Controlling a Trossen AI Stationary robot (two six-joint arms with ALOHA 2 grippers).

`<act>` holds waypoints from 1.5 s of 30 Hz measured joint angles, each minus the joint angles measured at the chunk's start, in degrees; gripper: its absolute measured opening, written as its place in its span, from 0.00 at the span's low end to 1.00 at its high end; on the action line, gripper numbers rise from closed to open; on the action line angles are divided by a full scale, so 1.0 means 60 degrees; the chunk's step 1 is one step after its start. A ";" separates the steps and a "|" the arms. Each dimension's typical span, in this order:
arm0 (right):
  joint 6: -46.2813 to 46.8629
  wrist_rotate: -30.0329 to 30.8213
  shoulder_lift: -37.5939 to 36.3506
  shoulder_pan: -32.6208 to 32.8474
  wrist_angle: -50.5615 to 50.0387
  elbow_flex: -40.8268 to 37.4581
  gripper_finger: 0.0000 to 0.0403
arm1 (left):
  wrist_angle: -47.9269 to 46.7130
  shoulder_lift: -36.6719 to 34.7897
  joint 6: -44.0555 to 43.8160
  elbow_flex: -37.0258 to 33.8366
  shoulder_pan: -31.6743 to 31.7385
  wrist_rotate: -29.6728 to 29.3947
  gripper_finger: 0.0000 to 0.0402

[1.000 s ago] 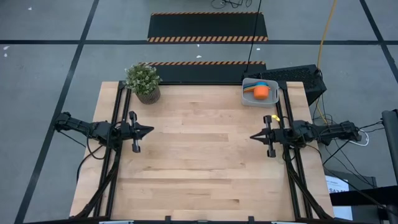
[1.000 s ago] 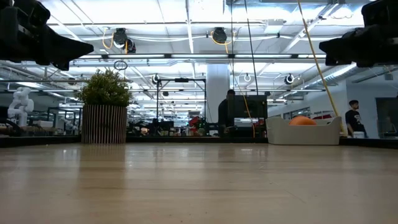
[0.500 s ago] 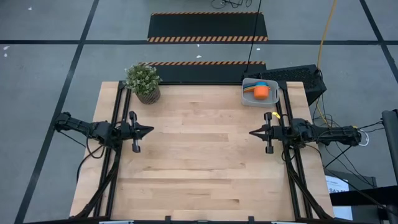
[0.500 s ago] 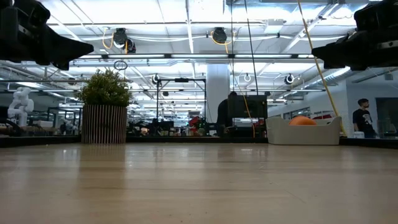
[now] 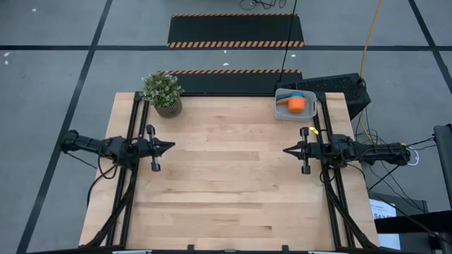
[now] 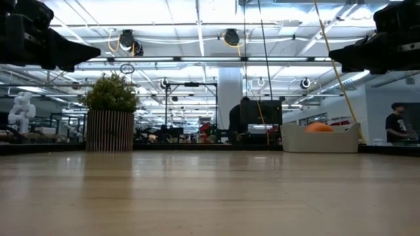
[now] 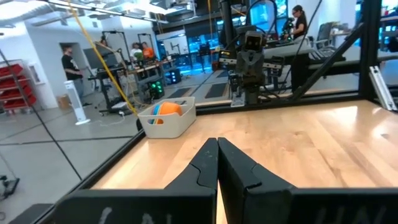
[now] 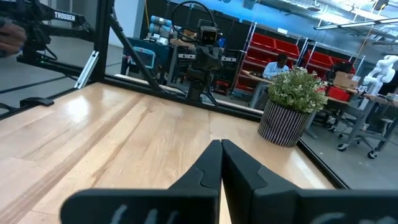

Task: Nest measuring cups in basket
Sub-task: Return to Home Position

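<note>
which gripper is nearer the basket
Right. The right gripper is at the table's right edge, on the same side as the basket in the far right corner. The left gripper is across the table at the left edge, nearer the plant.

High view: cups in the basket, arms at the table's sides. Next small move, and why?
Likely just hold both arms where they are: the measuring cups lie in the basket, and the left end effector and right end effector are shut, empty, clear of it at opposite sides of the table.
</note>
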 joint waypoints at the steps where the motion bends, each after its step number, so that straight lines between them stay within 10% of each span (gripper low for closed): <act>1: 0.0000 0.0003 0.0000 0.0000 0.0003 0.0000 0.00 | -0.0010 0.0000 0.0000 0.0000 0.0090 0.0142 0.00; 30: 0.0000 0.0000 0.0000 0.0000 0.0033 -0.0004 0.00 | -0.0498 0.0025 -0.0371 0.0000 0.1441 0.3679 0.02; 45: 0.0001 0.0000 0.0000 0.0000 0.0033 -0.0004 0.00 | -0.0140 0.0025 -0.0514 -0.0018 0.1433 0.3637 0.06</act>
